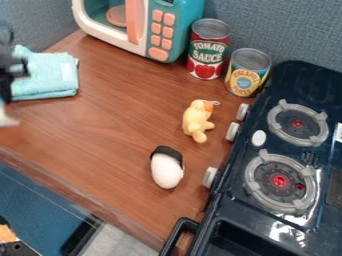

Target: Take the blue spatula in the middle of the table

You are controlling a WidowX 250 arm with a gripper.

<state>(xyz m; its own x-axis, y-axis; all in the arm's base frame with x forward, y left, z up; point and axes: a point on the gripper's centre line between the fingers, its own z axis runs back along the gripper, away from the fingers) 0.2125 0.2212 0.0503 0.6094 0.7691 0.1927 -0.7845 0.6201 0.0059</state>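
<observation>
Two cans [208, 52] far, R of toy microwave [175, 12]; yellow plush [197, 120] L of stove [230, 220]. Gripper [5, 82] at L edge nr teal cloth [50, 75]; can't tell how open or if holding. Blue spatula's loc: can't tell.

A wide stretch of bare wooden table [120, 120] is lying open between the folded turquoise towel [50, 77] and the yellow plush toy [196, 120]; a smaller gap is separating the plush toy from the white egg-shaped object [167, 171]. The toy microwave [187, 20], red can [208, 50] and yellow-labelled can [246, 75] are blocking the far side, while the stove's knobs [210, 177] are jutting in from the right
</observation>
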